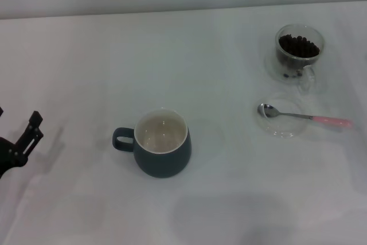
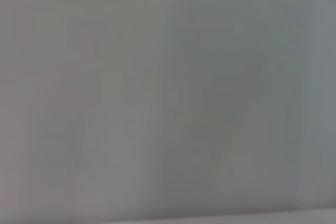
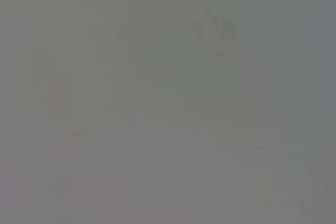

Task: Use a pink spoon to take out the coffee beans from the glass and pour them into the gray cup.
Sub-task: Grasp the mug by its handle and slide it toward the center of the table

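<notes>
We should grasp the pink spoon [image 1: 330, 121] near the right edge by its handle; left gripper [image 1: 26, 136] fingers apart.

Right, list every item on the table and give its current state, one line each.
gray cup: upright, empty, handle toward the robot's left.
glass: upright, holding the beans.
coffee beans: heaped inside the glass.
pink spoon: lying flat across the saucer, untouched.
glass saucer: flat on the table, under the spoon.
left end effector: at the table's left edge, holding nothing.
right end effector: not in view.
</notes>
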